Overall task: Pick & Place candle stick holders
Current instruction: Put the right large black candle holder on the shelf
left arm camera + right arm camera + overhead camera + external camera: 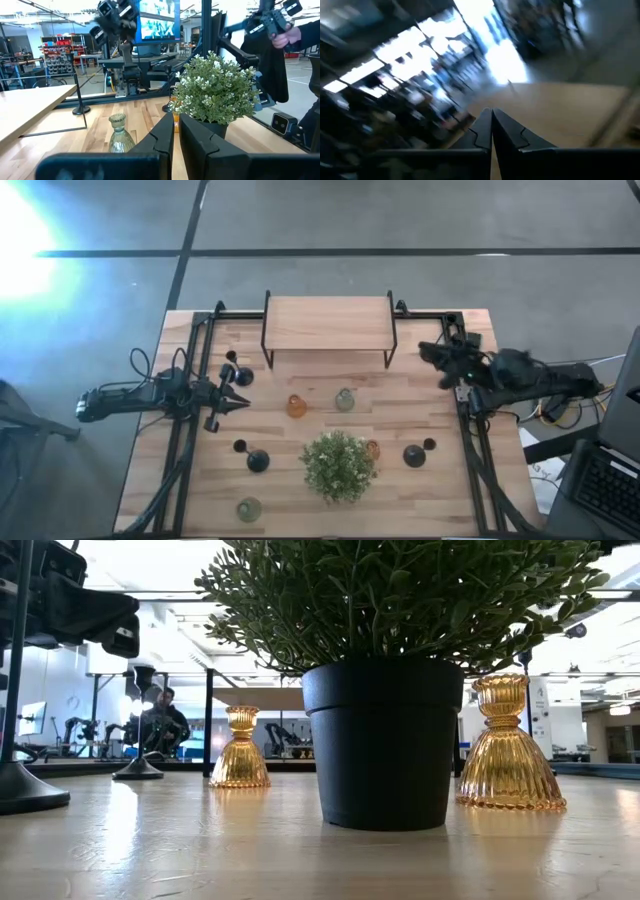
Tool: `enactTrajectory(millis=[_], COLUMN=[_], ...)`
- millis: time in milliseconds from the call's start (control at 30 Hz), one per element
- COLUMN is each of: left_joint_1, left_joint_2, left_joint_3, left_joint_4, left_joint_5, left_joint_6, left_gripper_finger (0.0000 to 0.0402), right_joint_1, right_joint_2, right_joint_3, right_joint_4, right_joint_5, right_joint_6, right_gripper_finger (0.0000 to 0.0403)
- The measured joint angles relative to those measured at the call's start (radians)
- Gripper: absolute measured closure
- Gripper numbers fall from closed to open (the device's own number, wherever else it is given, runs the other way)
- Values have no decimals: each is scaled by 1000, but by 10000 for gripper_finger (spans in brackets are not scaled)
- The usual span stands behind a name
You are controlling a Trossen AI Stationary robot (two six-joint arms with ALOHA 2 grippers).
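Note:
Several candle stick holders stand on their bases on the wooden table [200, 490]. An amber one [296, 406] and a pale green one [344, 400] stand mid-table. Black ones stand at the far left [240, 374], near left [257, 461] and near right [414, 455]. An amber one [372, 448] stands beside the plant, and a pale green one [249, 509] near the front edge. My left gripper [243, 402] is shut and empty, level, pointing at the amber and green holders [118, 134]. My right gripper [422, 352] is shut and empty, raised by the shelf's right end.
A bushy green plant [338, 465] in a black pot [385, 740] stands near the front middle. A wooden shelf on a black frame [327, 323] stands at the far edge. Black rails run along both table sides. A person [165, 722] sits in the room beyond.

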Motion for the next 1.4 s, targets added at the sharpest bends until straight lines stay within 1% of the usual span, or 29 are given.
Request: enactTrajectory(millis=[67, 133, 233, 333, 400, 467, 500, 533, 567, 633, 733, 833, 967, 1167, 1300, 1400], left_joint_1=[0, 0, 0, 0, 0, 0, 0, 0, 0, 0, 0, 0, 0, 0, 0, 0], left_joint_2=[0, 0, 0, 0, 0, 0, 0, 0, 0, 1, 1, 3, 3, 3, 3, 3], left_joint_3=[0, 0, 0, 0, 0, 0, 0, 0, 0, 0, 0, 0, 0, 0, 0, 0], left_joint_4=[0, 0, 0, 0, 0, 0, 0, 0, 0, 0, 0, -1, 0, -2, -14, -23], left_joint_5=[0, 0, 0, 0, 0, 0, 0, 0, 0, 0, -1, -9, -10, -25, -104, -168], left_joint_6=[0, 19, 48, 53, 60, 60, 59, 59, 58, 59, 61, 63, 62, 63, 64, 68], left_gripper_finger=[369, 369, 369, 369, 369, 369, 369, 369, 369, 369, 369, 369, 369, 369, 369, 369], right_joint_1=[25, 60, 122, 175, 211, 257, 281, 301, 309, 309, 301, 293, 253, 174, 116, 76], right_joint_2=[82, 161, 285, 415, 493, 559, 590, 613, 621, 625, 644, 630, 592, 531, 510, 496], right_joint_3=[117, 211, 315, 382, 409, 412, 402, 382, 356, 312, 244, 197, 163, 123, 97, 76], right_joint_4=[-216, -359, -593, -910, -1152, -1354, -1411, -1406, -1384, -1337, -1321, -1319, -1300, -1290, -1240, -1157], right_joint_5=[91, 183, 280, 325, 330, 337, 341, 355, 373, 352, 324, 331, 333, 353, 362, 362], right_joint_6=[84, 181, 355, 651, 903, 1141, 1240, 1307, 1335, 1396, 1457, 1484, 1438, 1371, 1262, 1153], right_gripper_finger=[394, 394, 394, 394, 394, 394, 394, 394, 394, 394, 394, 390, 357, 272, 225, 206])
